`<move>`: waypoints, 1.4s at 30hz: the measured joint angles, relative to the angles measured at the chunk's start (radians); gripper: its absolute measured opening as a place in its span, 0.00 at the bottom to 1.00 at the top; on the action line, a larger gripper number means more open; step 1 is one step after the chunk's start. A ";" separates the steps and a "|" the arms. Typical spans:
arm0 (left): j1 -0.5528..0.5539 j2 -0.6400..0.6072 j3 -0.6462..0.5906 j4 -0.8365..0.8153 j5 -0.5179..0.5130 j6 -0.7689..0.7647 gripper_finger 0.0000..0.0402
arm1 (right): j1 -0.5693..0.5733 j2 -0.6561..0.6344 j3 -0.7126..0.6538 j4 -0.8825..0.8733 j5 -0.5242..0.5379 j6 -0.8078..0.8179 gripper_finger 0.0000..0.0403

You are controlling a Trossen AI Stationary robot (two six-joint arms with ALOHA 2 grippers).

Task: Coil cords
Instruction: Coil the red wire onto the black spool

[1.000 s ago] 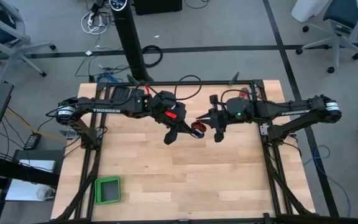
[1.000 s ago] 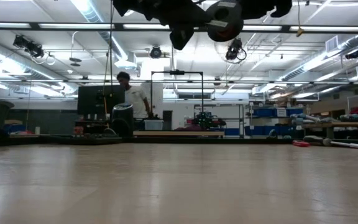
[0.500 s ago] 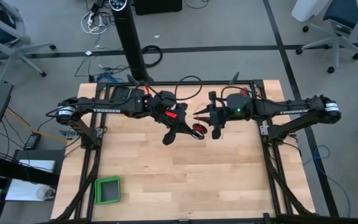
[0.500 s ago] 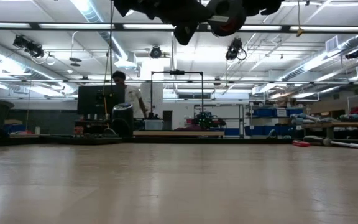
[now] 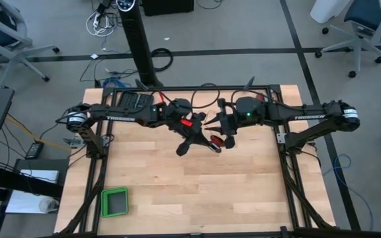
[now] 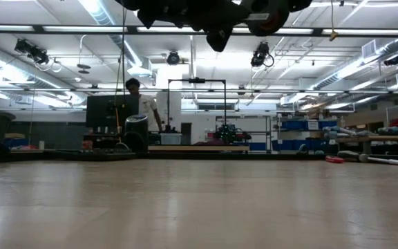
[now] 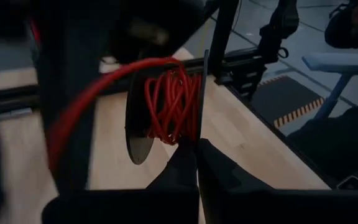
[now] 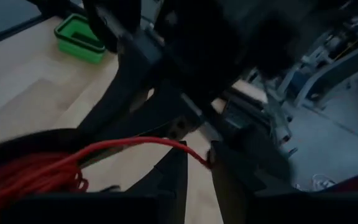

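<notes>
The red cord [image 7: 169,102] is wound on a small black spool [image 5: 215,140] that hangs high over the middle of the table. The spool also shows at the top of the low view [image 6: 268,14]. My left gripper [image 7: 197,146] is shut on the spool. One loose strand [image 8: 135,144] arcs from the spool to my right gripper [image 8: 199,163]. That gripper [image 5: 225,137] stands close beside the spool on its right, with a narrow gap between its fingers. My left gripper pinches the rim of one spool flange [image 7: 199,134] between its two fingers, coming nearly level from the table's left. The spool hangs clear of the table. My right gripper has the strand's far end [image 8: 205,160] in its gap, against the inner side of one finger [image 8: 229,168]. Whether the other finger touches it I cannot tell.
A green tray [image 5: 114,201] sits at the table's near left corner. Black frame rails [image 5: 283,142] run along the table's sides. Bare wood [image 5: 190,192] lies under and in front of the grippers. A person [image 6: 140,104] stands in the room beyond the table.
My two grippers have drawn a little closer together over the table's middle. My left hand has rolled, and the spool has turned with it and drifted slightly toward the table's right.
</notes>
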 joint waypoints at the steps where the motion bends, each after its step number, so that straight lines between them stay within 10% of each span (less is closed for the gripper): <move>1: 0.000 0.000 0.000 0.008 0.000 0.003 0.00 | 0.000 0.002 0.000 -0.017 0.000 0.009 0.17; 42: -0.008 -0.001 0.000 0.301 0.052 0.181 0.00 | -0.062 -0.038 -0.001 -0.040 -0.332 0.257 0.16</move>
